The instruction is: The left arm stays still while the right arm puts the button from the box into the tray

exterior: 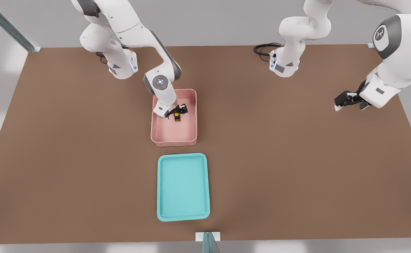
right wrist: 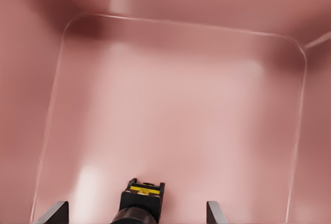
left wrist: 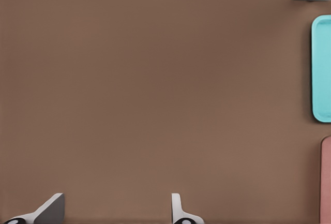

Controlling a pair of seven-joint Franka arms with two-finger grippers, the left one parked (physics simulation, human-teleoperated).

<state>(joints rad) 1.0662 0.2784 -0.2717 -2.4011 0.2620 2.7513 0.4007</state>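
Note:
The pink box (exterior: pixel 174 135) sits mid-table, and the button (exterior: pixel 177 117), a small black stub with a yellow top, stands on its floor near the middle. My gripper (exterior: pixel 178 113) is lowered inside the box directly over the button. In the right wrist view the button (right wrist: pixel 143 199) sits between the two fingertips (right wrist: pixel 56 212), which stand wide apart and clear of it, so the gripper (right wrist: pixel 135 214) is open. The turquoise tray (exterior: pixel 182 214) lies just in front of the box, nearer the camera, with nothing in it. The left wrist view catches the edges of the tray (left wrist: pixel 321 69) and the box (left wrist: pixel 327 177).
The box walls (right wrist: pixel 305 110) surround the gripper on all sides. The parked arm's gripper (exterior: pixel 348 100) hangs over the table at the front view's right. Black cables (exterior: pixel 263 49) lie by the arm base at the back. Brown tabletop (exterior: pixel 297 168) stretches around the box and tray.

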